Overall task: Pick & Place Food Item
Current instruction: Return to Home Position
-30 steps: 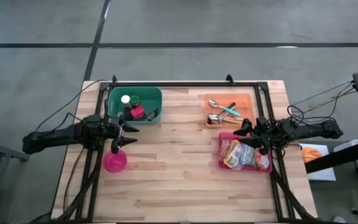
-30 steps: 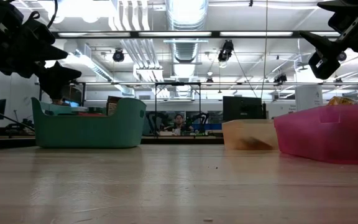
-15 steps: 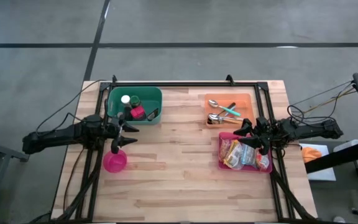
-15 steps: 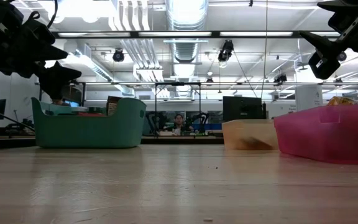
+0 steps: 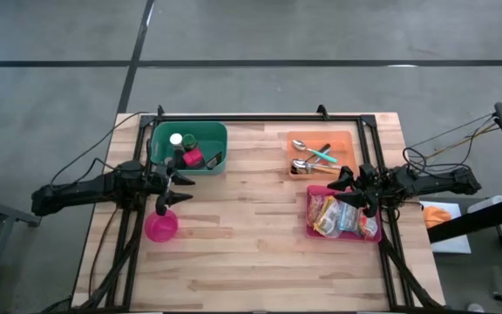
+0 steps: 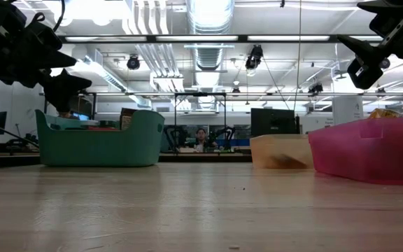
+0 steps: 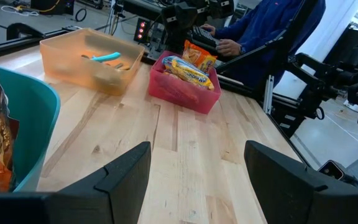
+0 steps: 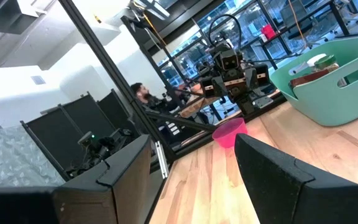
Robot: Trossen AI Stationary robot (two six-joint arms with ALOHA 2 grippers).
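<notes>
Showing both arms low over the wooden table [image 5: 251,253], fingers part open, gripping nothing: left gripper [image 5: 178,187] between green bin [image 5: 158,144] and pink cup [image 5: 160,227], right gripper [image 5: 339,189] at pink bin's [image 5: 308,212] edge. Showing snack packets [image 5: 334,218] inside that bin, spoons [image 5: 312,162] inside orange bin [image 5: 321,134].

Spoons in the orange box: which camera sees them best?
The high view: it looks straight down on the spoons in the orange bin. Left wrist view shows one blue handle, low view only the bin's side, right wrist view nothing.

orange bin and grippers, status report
Left gripper open, empty, by pink cup. Right gripper open, empty, at pink bin. Spoons in orange bin. Nothing in the way.
</notes>
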